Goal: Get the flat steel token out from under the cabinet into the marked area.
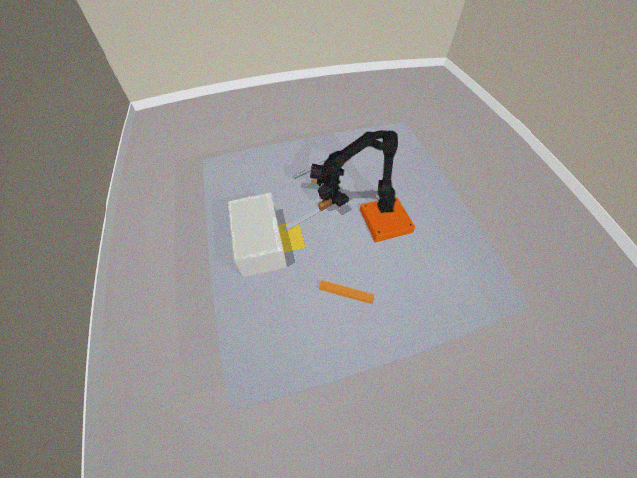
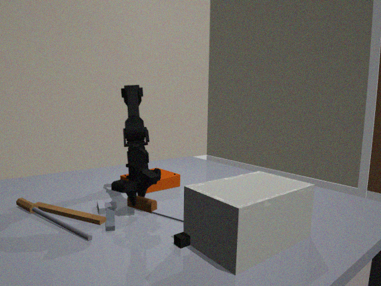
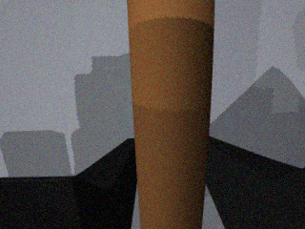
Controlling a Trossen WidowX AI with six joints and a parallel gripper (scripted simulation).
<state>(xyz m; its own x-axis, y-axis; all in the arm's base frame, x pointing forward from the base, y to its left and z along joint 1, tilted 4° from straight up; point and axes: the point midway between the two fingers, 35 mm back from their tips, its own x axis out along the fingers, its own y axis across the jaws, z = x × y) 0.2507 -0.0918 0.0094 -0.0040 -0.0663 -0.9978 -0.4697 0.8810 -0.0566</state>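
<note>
My gripper (image 1: 334, 201) (image 2: 137, 200) (image 3: 167, 145) is shut on the wooden handle (image 1: 324, 205) (image 2: 147, 204) (image 3: 172, 72) of a thin-rod tool. The tool's rod (image 1: 307, 217) (image 2: 167, 216) slopes toward the white cabinet (image 1: 253, 226) (image 2: 212, 224). In the top view its far end shows over the upper edge of the yellow marked area (image 1: 295, 239), close to the cabinet front; whether it touches anything is unclear. In the exterior view the cabinet hides that end. The steel token cannot be made out in any view.
A second tool with a grey rod (image 1: 302, 174) (image 2: 62, 223) lies beside a wooden stick (image 2: 72, 213) and grey pieces (image 2: 110, 218). An orange bar (image 1: 345, 291) lies apart from them. A black cube (image 2: 181, 239) is near the cabinet. The arm's base (image 1: 386, 222) is orange.
</note>
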